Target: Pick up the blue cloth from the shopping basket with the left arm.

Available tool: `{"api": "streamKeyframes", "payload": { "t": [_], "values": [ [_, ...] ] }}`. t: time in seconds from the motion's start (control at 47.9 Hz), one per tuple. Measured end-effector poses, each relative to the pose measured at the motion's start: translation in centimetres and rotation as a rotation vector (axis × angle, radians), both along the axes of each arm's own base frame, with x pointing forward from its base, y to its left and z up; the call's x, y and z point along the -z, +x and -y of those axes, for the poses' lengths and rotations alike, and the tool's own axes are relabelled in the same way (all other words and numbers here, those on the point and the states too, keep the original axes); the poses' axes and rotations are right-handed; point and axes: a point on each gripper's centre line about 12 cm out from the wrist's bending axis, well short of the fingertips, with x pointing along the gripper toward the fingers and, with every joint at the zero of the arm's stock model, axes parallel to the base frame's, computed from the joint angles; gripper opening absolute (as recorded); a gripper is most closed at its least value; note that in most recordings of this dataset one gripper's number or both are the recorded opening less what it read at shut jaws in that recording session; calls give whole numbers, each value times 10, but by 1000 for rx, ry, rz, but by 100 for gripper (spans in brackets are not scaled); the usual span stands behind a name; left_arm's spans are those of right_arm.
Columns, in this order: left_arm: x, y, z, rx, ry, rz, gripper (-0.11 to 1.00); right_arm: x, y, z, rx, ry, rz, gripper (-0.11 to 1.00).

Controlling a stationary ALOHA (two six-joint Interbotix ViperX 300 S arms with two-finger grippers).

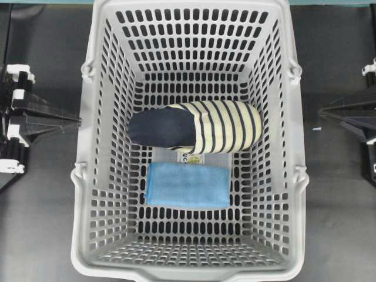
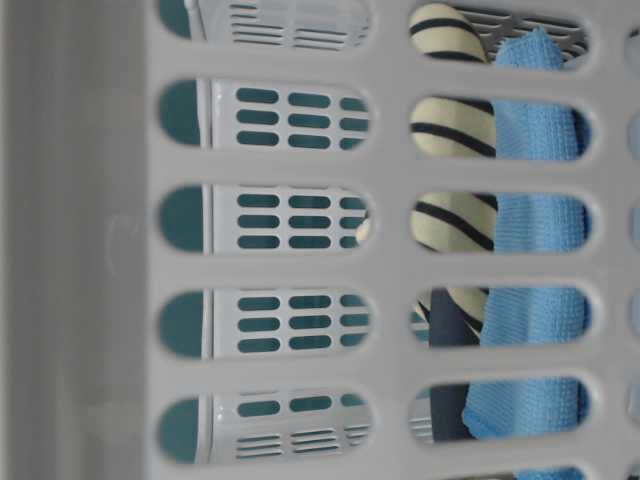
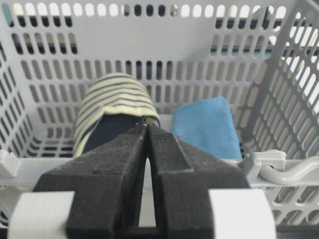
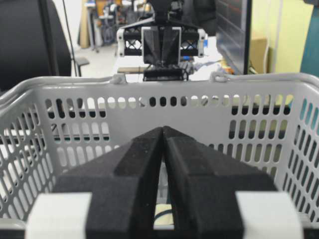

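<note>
the blue cloth point(image 1: 188, 184) lies flat on the basket point(image 1: 88, 176) floor, just beside the striped garment point(image 1: 200, 127), its long axis running across. the left gripper point(image 3: 146, 130), closed and empty, waits outside the left rim; the right gripper point(image 4: 163, 133) is closed too.

From above I see the large light grey plastic shopping basket with slotted walls point(image 1: 106, 176) filling the middle of the dark tabletop point(image 1: 41, 223). On its floor lies the small sky-blue folded cloth point(image 1: 188, 184), flat, partly covering a solid grey floor panel with a label point(image 1: 194, 157). Just beyond sits a rolled navy and cream-striped garment point(image 1: 197, 126). My left arm point(image 1: 26, 117) and right arm point(image 1: 352, 114) sit outside the basket at either edge.
</note>
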Motion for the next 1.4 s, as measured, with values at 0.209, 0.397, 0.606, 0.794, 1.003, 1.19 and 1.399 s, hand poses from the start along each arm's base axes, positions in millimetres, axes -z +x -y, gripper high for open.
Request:
{"api": "streamKeyframes", "payload": {
  "t": [0.209,0.397,0.606,0.794,1.003,1.19,1.399],
  "values": [
    [-17,6,1,5,11,-57,0,4,0,1,6,8,-37,0],
    [-45,24,1,4,14,-228,0,6,-1,1,6,9,-58,0],
    [-67,57,6,17,23,-447,0,5,-3,2,8,23,-58,0],
    [-69,101,18,46,41,-611,0,7,-3,2,7,39,-72,0],
    [-59,150,27,56,44,-770,1,7,-3,2,7,40,-73,0],
    [-42,186,39,56,24,-912,40,7,-3,1,5,39,-73,0],
    [-20,218,49,12,-87,-999,90,7,-3,2,7,40,-73,0]
  ]
}}
